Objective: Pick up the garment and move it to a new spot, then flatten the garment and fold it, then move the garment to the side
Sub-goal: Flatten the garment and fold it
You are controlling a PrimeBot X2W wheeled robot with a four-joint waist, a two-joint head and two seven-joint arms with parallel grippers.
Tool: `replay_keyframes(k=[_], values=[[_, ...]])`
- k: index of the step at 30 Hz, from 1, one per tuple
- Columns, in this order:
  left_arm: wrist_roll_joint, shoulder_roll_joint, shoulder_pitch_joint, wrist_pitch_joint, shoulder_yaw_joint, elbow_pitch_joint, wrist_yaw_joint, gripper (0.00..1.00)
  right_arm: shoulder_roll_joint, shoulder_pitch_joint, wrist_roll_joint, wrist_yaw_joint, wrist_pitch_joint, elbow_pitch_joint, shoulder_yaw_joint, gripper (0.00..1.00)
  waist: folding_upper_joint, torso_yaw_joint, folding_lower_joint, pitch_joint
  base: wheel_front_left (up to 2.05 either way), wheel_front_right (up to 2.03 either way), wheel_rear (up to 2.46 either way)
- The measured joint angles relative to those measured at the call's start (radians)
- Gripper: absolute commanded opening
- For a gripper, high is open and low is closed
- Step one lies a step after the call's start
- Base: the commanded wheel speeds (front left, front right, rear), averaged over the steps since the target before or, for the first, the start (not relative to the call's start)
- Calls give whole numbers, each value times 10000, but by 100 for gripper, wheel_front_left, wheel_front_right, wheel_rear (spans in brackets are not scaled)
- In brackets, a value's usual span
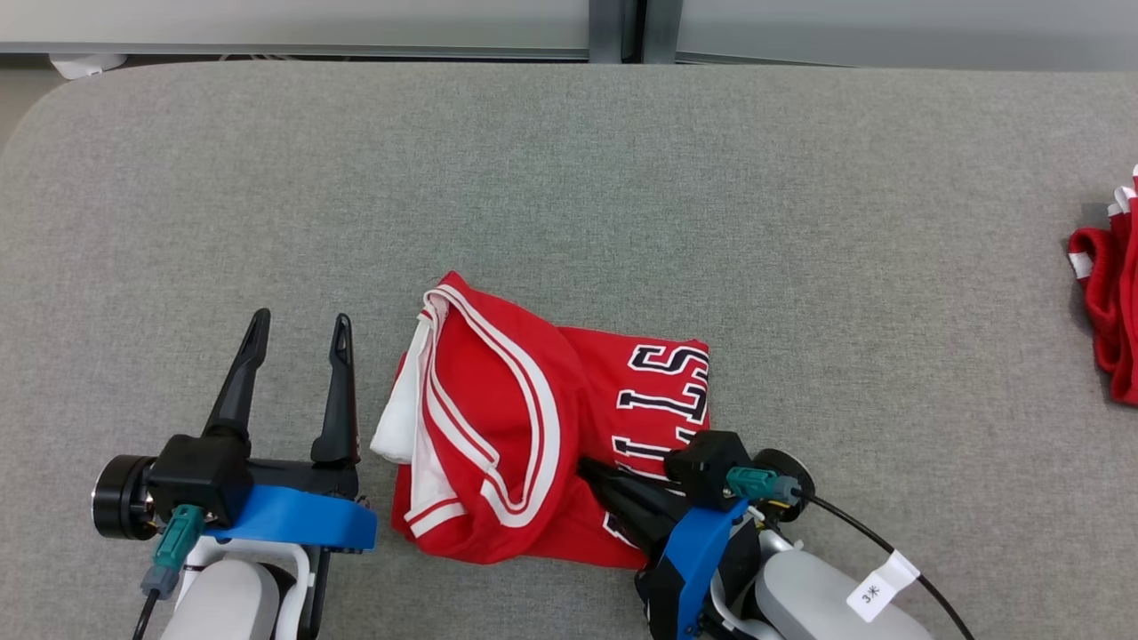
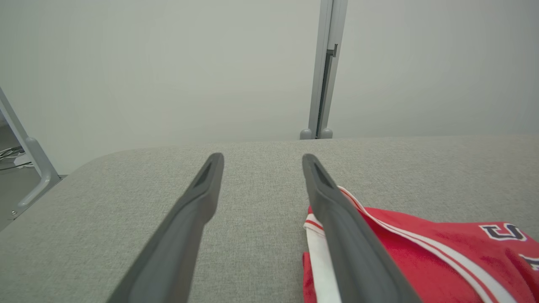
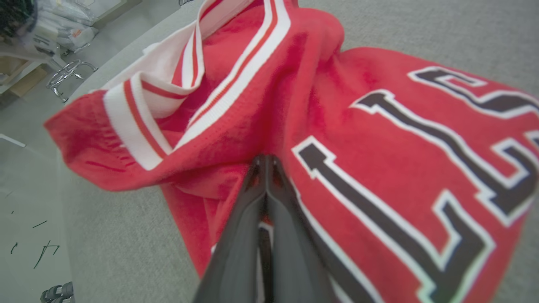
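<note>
The right end effector (image 3: pixel 266 162) has its two fingers squeezed together on a small fold of the red shirt (image 1: pixel 533 418). The shirt lies bunched up and doubled over near the front middle of the grey worktop (image 1: pixel 622 178). The left end effector (image 1: pixel 302 322) sits just beside the shirt, fingers wide apart, holding nothing. The pinch looks thin, so the cloth could slip out when it is lifted. Held at one spot only, the shirt may hang in a lump and be hard to lay flat. More red clothes (image 1: pixel 1111 293) lie far off at the right edge, and the shirt should not land on them.
</note>
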Motion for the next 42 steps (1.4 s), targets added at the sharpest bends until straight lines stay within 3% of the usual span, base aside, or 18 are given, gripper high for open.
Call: replay_keyframes(k=[27,34,42], values=[[176,-255,-105,-27,29,65,-293,100,765,-2032,1574,0,-1087,1624,2318,0,0,272,0,64,0,0,0],[238,-349,-113,-27,86,67,-380,100,897,-2134,2088,2,-550,2502,2715,0,-1,305,-1,143,0,0,0],[320,-437,-123,-27,207,65,-428,100,780,-2106,2744,13,-261,2600,2886,0,-4,208,-3,168,0,0,0]])
